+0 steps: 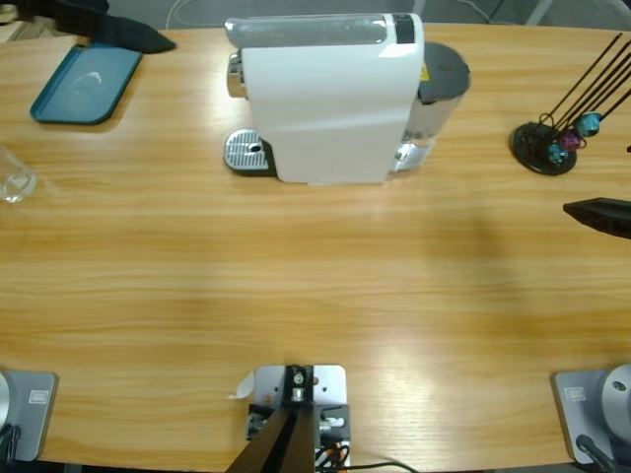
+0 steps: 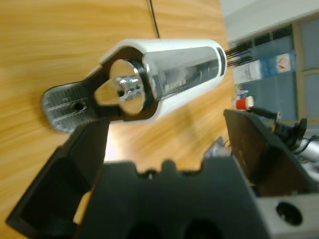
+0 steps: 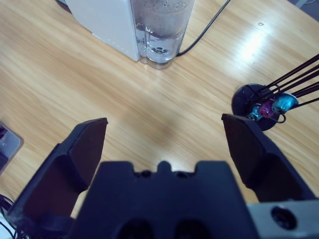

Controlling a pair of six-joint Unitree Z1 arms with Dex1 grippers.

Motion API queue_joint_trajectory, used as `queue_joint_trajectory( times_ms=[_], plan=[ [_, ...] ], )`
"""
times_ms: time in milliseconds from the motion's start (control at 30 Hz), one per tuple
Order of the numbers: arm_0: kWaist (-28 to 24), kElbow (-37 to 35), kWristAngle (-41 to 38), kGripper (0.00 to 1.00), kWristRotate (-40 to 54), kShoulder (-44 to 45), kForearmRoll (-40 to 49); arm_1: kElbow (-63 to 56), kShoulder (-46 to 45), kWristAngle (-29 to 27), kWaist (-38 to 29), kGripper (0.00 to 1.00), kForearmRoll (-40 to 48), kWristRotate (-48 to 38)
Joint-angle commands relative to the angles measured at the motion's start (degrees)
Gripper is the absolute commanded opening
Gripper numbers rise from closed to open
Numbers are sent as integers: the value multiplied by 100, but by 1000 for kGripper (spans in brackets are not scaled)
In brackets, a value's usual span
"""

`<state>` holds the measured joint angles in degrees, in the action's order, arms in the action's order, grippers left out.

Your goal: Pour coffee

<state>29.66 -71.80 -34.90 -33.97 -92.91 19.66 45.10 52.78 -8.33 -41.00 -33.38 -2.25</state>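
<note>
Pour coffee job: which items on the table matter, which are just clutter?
Job: coffee machine, its drip tray, water tank, capsule stand with blue and purple capsules, clear glass at the high view's left edge (no coffee discernible in it).
Lying about: teal tray.

You have a broad bare stretch of wooden table (image 1: 315, 296) across the whole near half, wide enough for either gripper to pass. The white coffee machine (image 1: 330, 99) blocks the far middle, with its drip tray (image 1: 246, 153) jutting out at its left foot and its clear water tank (image 3: 162, 30) behind. At the far right a black capsule rack (image 1: 544, 148) with slanting wires stands in the way. A teal tray (image 1: 84, 84) fills the far left corner, and a clear glass (image 1: 15, 182) sits at the left edge.
</note>
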Motion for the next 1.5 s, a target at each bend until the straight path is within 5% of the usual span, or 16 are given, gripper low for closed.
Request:
queue_joint_trajectory(
  times_ms=[33,333,533,1167,1300,1333,1367,1400,1500],
  plan=[
    [-39,-185,-637,927,-333,-1045,-641,-239,-140,-46,-45,1000,59,102],
    [-39,-169,-685,622,-417,-1105,-845,-231,-110,-54,-44,1000,61,102],
    [-11,-88,-687,18,-421,-1080,-940,-237,-119,-53,-42,1000,66,102],
    [253,-549,-1355,0,-751,-701,-1926,-251,-179,-88,-47,977,73,93],
    [615,-959,-1444,0,66,-641,-2541,-344,-506,-796,-45,974,202,-306],
    [711,-978,-1404,113,441,-572,-2612,-328,-585,-919,-40,966,286,-339],
    [813,-974,-1365,683,813,-504,-2696,-297,-571,-1037,-28,942,353,-346],
    [875,-950,-1300,942,1198,-428,-2710,-254,-488,-1097,34,936,427,-346],
    [931,-806,-1080,968,2511,-128,-2698,-89,-40,-1150,320,934,766,-346]
  ],
)
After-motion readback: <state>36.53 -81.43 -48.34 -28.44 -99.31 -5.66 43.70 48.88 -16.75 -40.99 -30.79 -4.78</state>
